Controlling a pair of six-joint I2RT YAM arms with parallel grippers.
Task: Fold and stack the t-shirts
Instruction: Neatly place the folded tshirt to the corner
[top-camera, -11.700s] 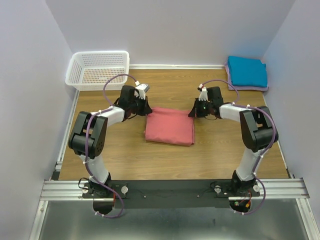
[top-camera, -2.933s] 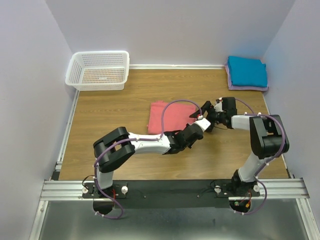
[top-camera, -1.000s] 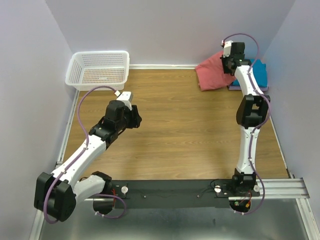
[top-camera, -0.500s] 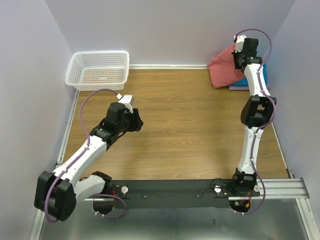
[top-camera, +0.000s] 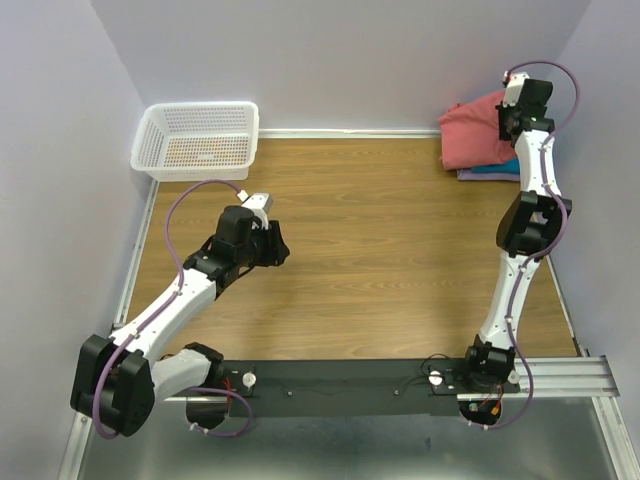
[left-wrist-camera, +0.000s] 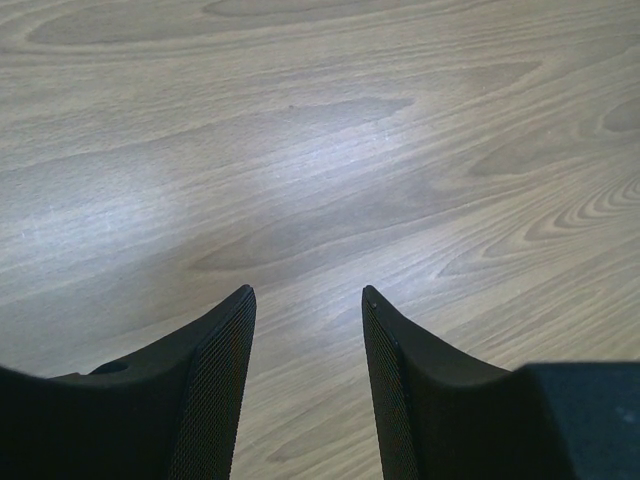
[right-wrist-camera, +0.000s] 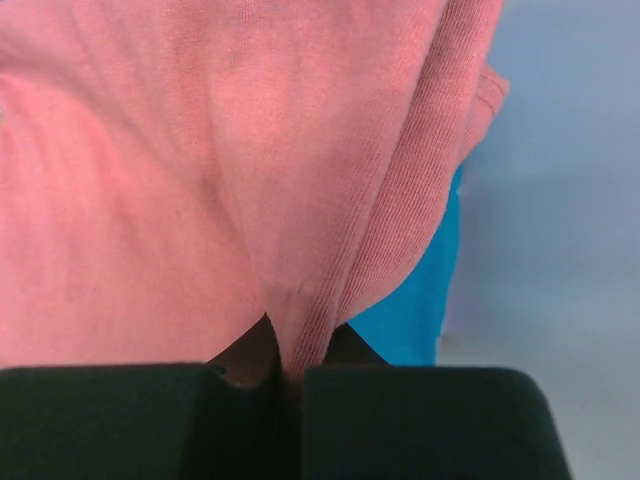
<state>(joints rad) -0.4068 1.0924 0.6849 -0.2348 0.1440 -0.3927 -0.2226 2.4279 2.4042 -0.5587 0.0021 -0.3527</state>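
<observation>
Where the table (top-camera: 380, 250) meets the far left corner, a white lattice basket (top-camera: 195, 140) stands against the wall. Nearer, left of the middle, the left claw (top-camera: 279, 247) hangs low over bare wood. In the left wrist view its two dark fingers (left-wrist-camera: 215, 380) stand apart, with only woodgrain between them. In the far right corner the salmon-pink t-shirt (top-camera: 472, 135) is draped in a loose bundle over the stack there. The teal-blue t-shirt (top-camera: 495, 169) shows as a thin strip under its near edge, and a sliver of the pale lavender t-shirt (top-camera: 478, 177) shows below that. The right arm stretches up along the right wall, and the right claw (top-camera: 512, 112) is clamped on the pink cloth's right edge. In the right wrist view its jaws pinch a hanging fold of the shirt, with teal just right of the fold.
</observation>
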